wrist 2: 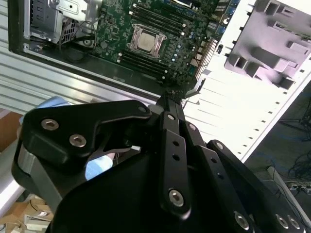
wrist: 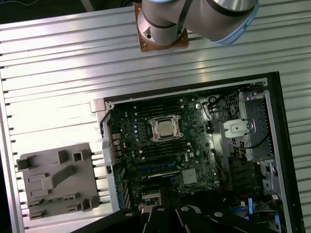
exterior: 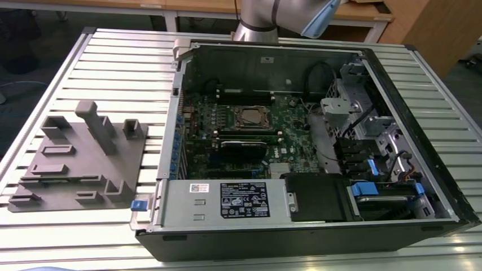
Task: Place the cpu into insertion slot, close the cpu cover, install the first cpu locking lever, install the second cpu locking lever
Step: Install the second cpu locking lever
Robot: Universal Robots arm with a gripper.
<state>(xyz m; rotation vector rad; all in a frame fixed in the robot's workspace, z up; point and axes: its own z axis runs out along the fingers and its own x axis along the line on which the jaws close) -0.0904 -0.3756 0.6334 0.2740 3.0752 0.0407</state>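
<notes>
The cpu (wrist: 165, 128) shows its silver-grey top in the middle of the green motherboard (wrist: 131, 145), inside the open computer case. It sits in the insertion slot (wrist: 154, 137), and the silver cpu cover (wrist: 165, 120) lies flat around it like a frame. The cpu (wrist 2: 145, 42) appears the same way in the second wrist view, and as a small square cpu (exterior: 251, 117) in the exterior view. My gripper (wrist 2: 167, 98) hangs high above the inside of the case, roughly over the motherboard. Its black fingers meet at the tips with nothing between them. I cannot make out the locking levers.
The case (exterior: 421, 186) lies on its side on a ribbed aluminium table (exterior: 121, 62). A grey fixture block (exterior: 83, 158) stands on the exterior view's left of the case. Drive cages and cables (exterior: 362, 124) fill the case's right side. The arm's base (wrist: 163, 29) stands behind the case.
</notes>
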